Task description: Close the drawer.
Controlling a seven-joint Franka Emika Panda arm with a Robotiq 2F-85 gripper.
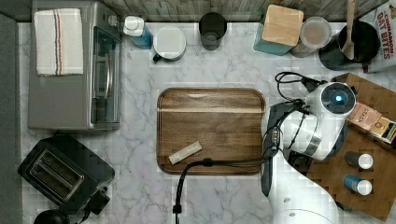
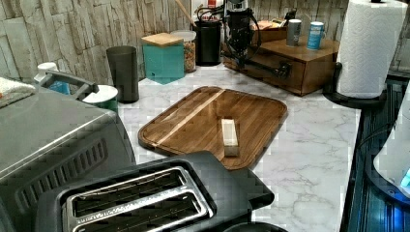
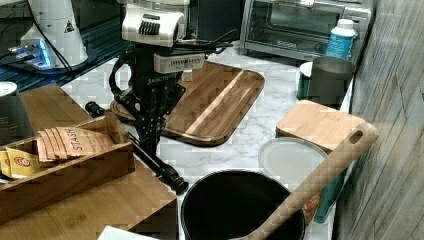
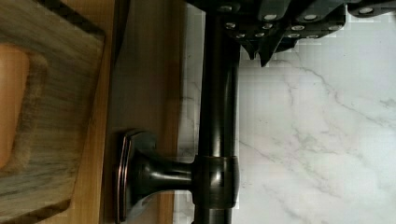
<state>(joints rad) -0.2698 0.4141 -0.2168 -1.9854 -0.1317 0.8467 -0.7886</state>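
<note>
dark bronze bar handle runs along the brown wooden drawer front, under the cabinet's top panel; the black gripper sits right at it — finger state: cannot tell.

The gripper hangs at the dark bar handle of the wooden drawer unit, with the wooden tray behind on the marble bench
</note>
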